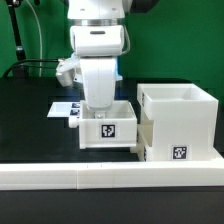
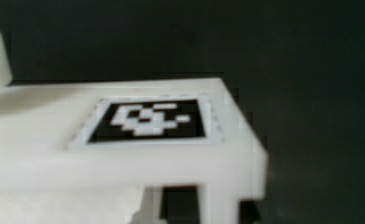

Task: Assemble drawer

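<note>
Casing [image 1: 178,122] sitting at lower right of exterior frame on black desk [image 1: 30,110], open top facing up, tag on front wall. Smaller tray [image 1: 108,128] held up off desk by pincer just beside it toward frame centre, directly under arm. Pincer [image 1: 99,104] reaching down into tray from above; fingertips closed on its wall. Marker board [image 1: 66,109] lying behind tray. Wrist view filling with white tagged tray face [image 2: 152,120], showing no casing; only exterior view is showing tray-casing gap.
</note>
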Motion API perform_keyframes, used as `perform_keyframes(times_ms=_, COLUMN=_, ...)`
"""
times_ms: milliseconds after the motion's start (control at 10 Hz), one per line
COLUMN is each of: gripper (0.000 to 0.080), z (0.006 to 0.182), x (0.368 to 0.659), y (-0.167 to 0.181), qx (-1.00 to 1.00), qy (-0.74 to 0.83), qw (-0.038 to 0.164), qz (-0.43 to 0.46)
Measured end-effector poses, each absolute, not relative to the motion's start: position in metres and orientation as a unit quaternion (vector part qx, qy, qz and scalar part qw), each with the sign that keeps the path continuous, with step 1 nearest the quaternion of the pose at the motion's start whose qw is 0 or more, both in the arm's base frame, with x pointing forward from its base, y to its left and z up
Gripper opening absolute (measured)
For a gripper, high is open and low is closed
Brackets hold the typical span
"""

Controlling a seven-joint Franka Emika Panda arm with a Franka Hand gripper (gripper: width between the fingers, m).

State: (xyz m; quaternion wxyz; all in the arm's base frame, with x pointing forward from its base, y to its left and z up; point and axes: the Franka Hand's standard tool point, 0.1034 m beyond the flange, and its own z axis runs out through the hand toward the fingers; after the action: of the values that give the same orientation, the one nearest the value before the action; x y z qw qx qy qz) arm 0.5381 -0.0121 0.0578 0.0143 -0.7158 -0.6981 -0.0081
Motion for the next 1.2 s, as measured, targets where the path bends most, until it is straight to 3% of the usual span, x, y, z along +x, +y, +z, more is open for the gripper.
perform_keyframes(times_ms=400, gripper=0.0041, z=0.058, x=0.542, y=0.008, qx=-0.719, qy=-0.695, qw=0.017, qz=-0.008)
perform_keyframes(times_ms=1200, gripper=0.0042, z=0.055, x=0.540, y=0.009, qx=-0.724, qy=-0.690, qw=0.019, qz=-0.006)
